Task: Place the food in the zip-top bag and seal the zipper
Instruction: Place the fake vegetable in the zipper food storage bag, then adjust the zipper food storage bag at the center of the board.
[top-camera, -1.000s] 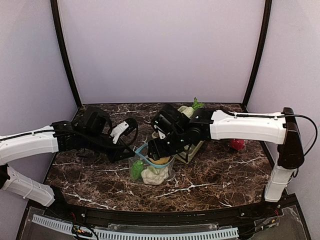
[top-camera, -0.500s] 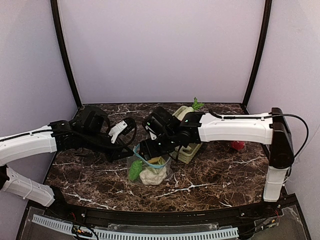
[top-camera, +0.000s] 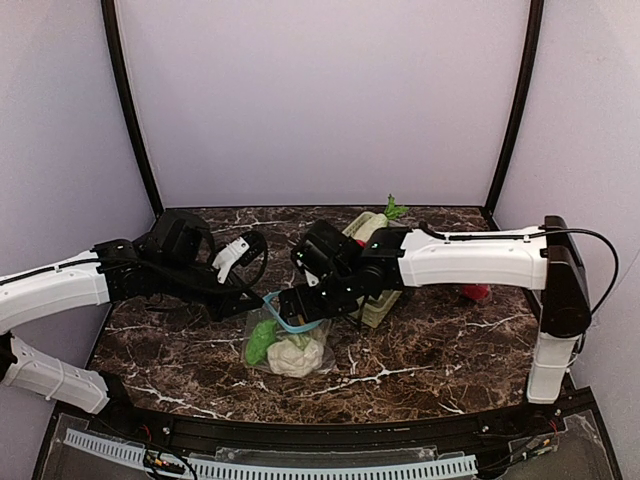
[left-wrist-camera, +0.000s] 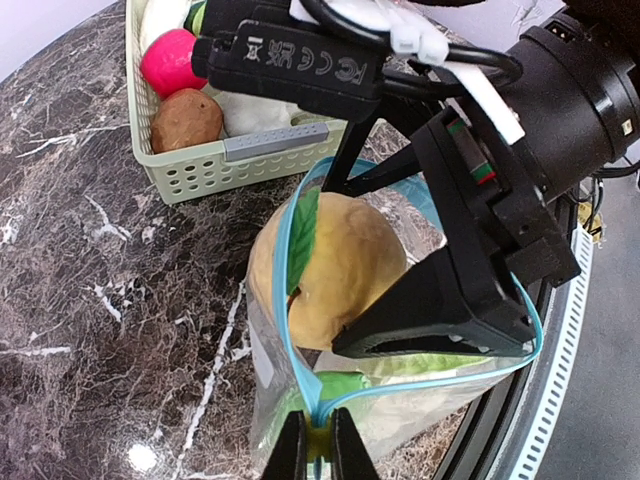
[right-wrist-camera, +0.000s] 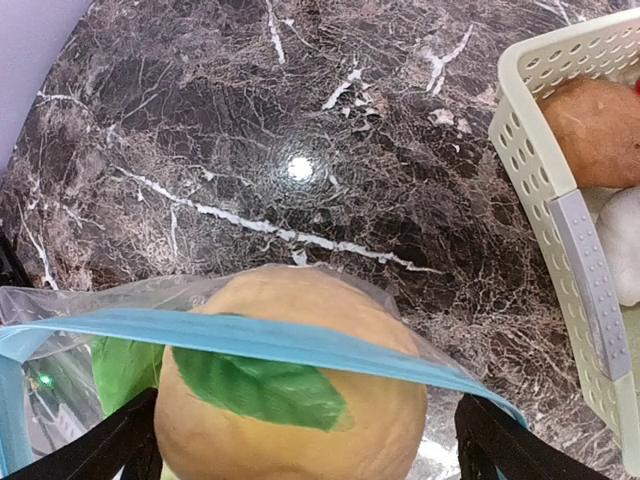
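The clear zip-top bag (top-camera: 285, 345) with a blue zipper (left-wrist-camera: 290, 250) lies mid-table, mouth open. It holds a white cauliflower (top-camera: 296, 357), a green vegetable (top-camera: 262, 342) and an orange fruit with a green leaf (left-wrist-camera: 335, 270) at the mouth. My left gripper (left-wrist-camera: 320, 452) is shut on the zipper's corner; it also shows in the top view (top-camera: 258, 300). My right gripper (right-wrist-camera: 305, 440) reaches into the bag mouth in the top view (top-camera: 300, 305). Its fingers (right-wrist-camera: 115, 440) stand wide on either side of the orange fruit (right-wrist-camera: 290, 400), with a gap on the right.
A pale green lattice basket (top-camera: 378, 305) stands right behind the bag. In the left wrist view the basket (left-wrist-camera: 230, 160) holds a pink fruit (left-wrist-camera: 170, 60), a brown one (left-wrist-camera: 187, 118) and a white item. A red fruit (top-camera: 475, 290) lies at the far right.
My right gripper has moved left and down into the bag mouth with the orange fruit. The bag has shifted slightly left and toward the near edge. My left gripper has kept hold of the zipper.
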